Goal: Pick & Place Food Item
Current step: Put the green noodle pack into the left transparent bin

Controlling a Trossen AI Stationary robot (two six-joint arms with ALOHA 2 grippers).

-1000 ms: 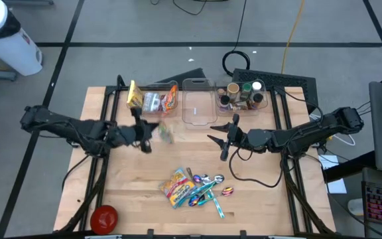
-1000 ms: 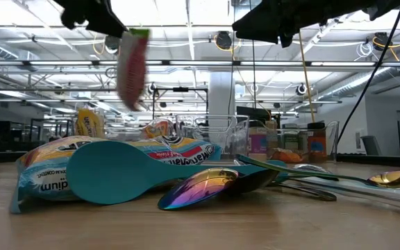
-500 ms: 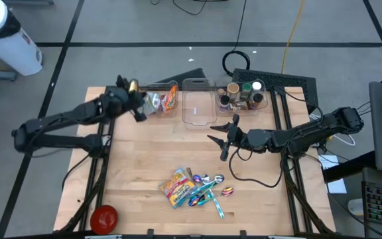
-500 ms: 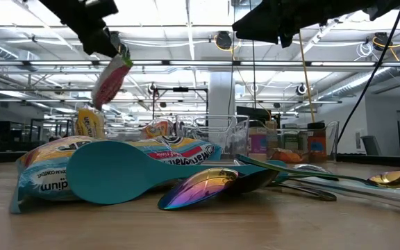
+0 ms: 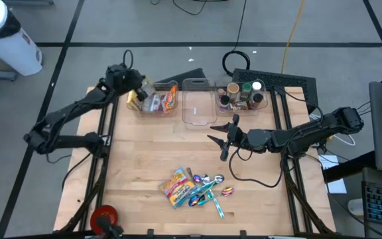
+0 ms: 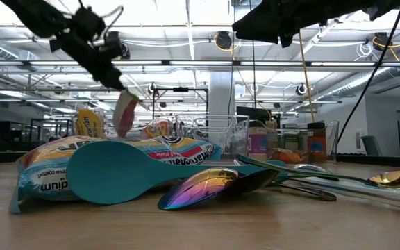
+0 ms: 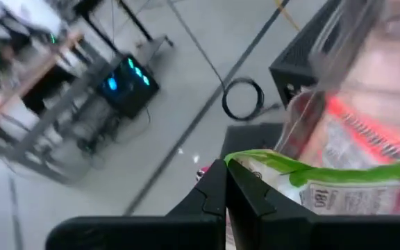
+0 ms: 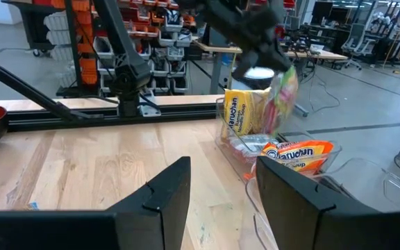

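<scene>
A green-edged food packet [image 6: 124, 114] hung upright over the far-left clear bin [image 5: 156, 104], pinched at its top.

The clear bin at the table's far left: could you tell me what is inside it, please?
The clear bin holds an orange noodle packet and a yellow packet; anything under them is hidden.
</scene>
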